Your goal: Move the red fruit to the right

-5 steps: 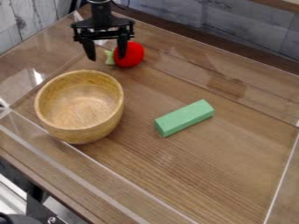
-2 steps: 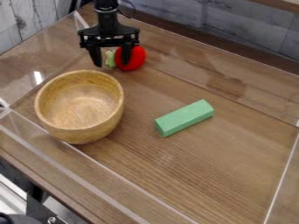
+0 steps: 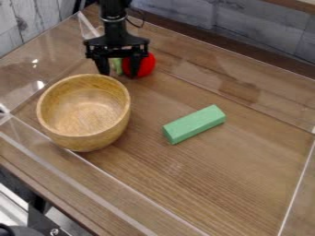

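Camera view, looking down over a wooden table (image 3: pixel 234 175) fenced by low clear walls. Taking the wooden bowl (image 3: pixel 84 111) as landmark: sits at the left of the table, upright, open side up, with nothing visible inside. Just beyond the bowl's far rim, slightly to its right: the red fruit (image 3: pixel 140 64), small, rounded, bright red, resting on the table surface, with a green leafy bit showing on the side nearer the bowl. Directly over that leafy side: the gripper (image 3: pixel 118 65), black, hanging from an arm that comes down from the top edge. Fingers (image 3: pixel 99 64) spread moderately, pointing down, straddling the green end of the fruit, one finger on the bowl side and the other against or just in front of the red body. Jaws partly apart, not closed flat; real contact with the fruit impossible to confirm from this angle, so grip state not tellable. Fingertips close to table level, apart from the bowl's rim. To the right of the bowl and a little nearer the camera: a green block (image 3: pixel 194 123), rectangular, lying flat and angled, well apart from both bowl and fruit. Beyond the bowl, past the far clear wall: a pale planked backdrop (image 3: pixel 246 23).
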Tool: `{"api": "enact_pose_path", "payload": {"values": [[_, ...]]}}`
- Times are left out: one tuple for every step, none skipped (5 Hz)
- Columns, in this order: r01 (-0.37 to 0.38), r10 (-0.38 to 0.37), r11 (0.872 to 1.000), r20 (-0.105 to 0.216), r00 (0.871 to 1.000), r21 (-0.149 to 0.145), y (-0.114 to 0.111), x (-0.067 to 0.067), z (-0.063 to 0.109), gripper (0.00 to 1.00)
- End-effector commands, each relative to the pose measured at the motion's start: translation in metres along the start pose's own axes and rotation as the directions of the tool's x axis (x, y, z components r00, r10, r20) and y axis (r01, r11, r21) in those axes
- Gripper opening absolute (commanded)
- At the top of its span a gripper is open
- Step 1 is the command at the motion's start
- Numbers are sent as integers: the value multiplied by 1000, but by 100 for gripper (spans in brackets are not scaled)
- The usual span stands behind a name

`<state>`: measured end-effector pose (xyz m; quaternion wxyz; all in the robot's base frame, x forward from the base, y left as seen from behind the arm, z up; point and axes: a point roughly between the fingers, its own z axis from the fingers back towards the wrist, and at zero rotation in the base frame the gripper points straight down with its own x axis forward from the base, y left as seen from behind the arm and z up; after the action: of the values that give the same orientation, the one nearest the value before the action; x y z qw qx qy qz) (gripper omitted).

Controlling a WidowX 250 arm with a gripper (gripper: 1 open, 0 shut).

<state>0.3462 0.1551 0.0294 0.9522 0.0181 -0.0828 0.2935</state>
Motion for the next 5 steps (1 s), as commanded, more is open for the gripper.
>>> {"api": "enact_pose_path", "payload": {"values": [[19, -17, 1000, 73, 997, -16, -14, 7, 21, 0], [10, -8, 1000, 74, 997, -22, -21, 5, 21, 0], [-1, 3, 1000, 74, 997, -28, -14, 14, 15, 0], [-12, 15, 999, 74, 997, -35, -7, 22, 10, 0], [-8, 11, 999, 75, 997, -45, -3, 21, 22, 0]]}}
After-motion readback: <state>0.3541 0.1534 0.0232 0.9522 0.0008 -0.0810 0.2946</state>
